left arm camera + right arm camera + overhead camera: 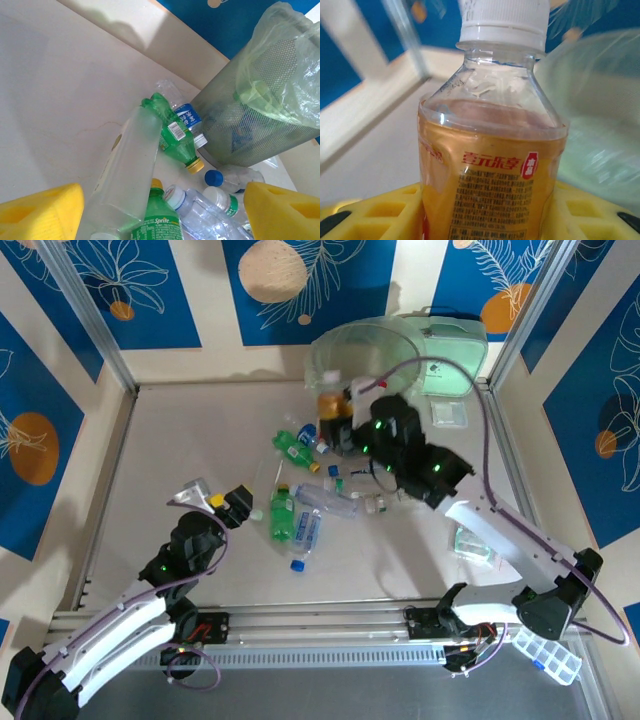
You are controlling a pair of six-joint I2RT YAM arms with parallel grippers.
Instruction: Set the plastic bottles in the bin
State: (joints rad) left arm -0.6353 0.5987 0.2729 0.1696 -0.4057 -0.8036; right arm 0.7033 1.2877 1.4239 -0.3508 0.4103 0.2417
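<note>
My right gripper (pixel 343 426) is shut on a clear bottle (pixel 490 150) with an orange-brown label and a white cap. It holds that bottle (pixel 330 406) upright, just in front of the bin (pixel 352 348), a round bucket lined with a pale green bag. Several plastic bottles lie in a heap mid-table: a green Sprite one (pixel 283 515), a clear blue-labelled one (pixel 306 532) and another green one (pixel 293 447). My left gripper (pixel 226 503) is open at the heap's left edge. Between its yellow pads (pixel 40 212) lie a frosted bottle (pixel 127 170) and the Sprite bottle (pixel 157 220), with the bin (pixel 260 100) beyond.
A flat mint-green case (pixel 455 350) sits right of the bin. Small clear packets (pixel 449 412) (pixel 472 545) lie on the right side. A silver wrist camera is beside my left gripper. Metal frame posts and low walls border the table.
</note>
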